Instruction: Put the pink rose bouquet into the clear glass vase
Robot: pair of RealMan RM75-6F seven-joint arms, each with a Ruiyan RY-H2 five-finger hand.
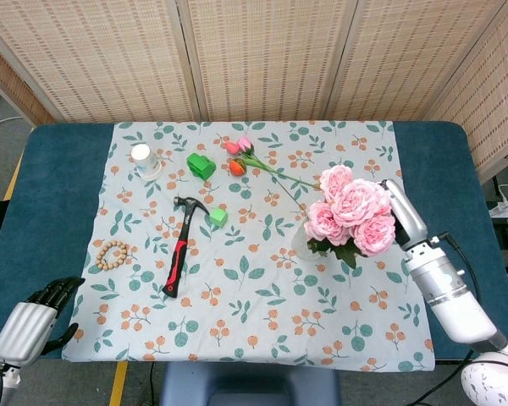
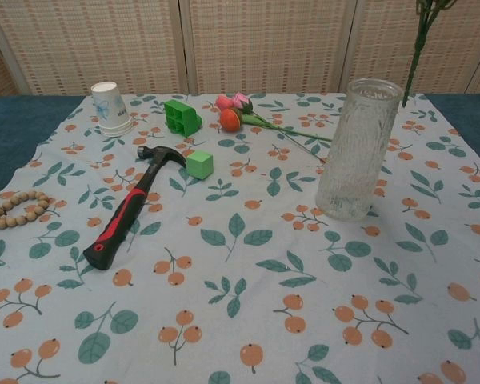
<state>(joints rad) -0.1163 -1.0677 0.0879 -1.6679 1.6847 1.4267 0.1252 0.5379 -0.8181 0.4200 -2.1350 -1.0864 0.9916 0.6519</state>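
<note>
roses: your right hand (image 1: 395, 211) grips the pink rose bouquet (image 1: 349, 217) in the air, blooms over the clear glass vase (image 2: 357, 150), stem tips just above and right of its rim. your left hand (image 1: 35, 320) hangs off the surface's near corner, fingers mostly open, holding nothing.

The pale cloth (image 2: 248, 264) carries teal leaves and orange berries over a dark blue desk (image 1: 59, 178). The pink rose bouquet (image 1: 353, 211) has green stems. The hammer (image 2: 128, 210) has a red-and-black handle. Two blocks (image 2: 182, 117) are bright green.
</note>
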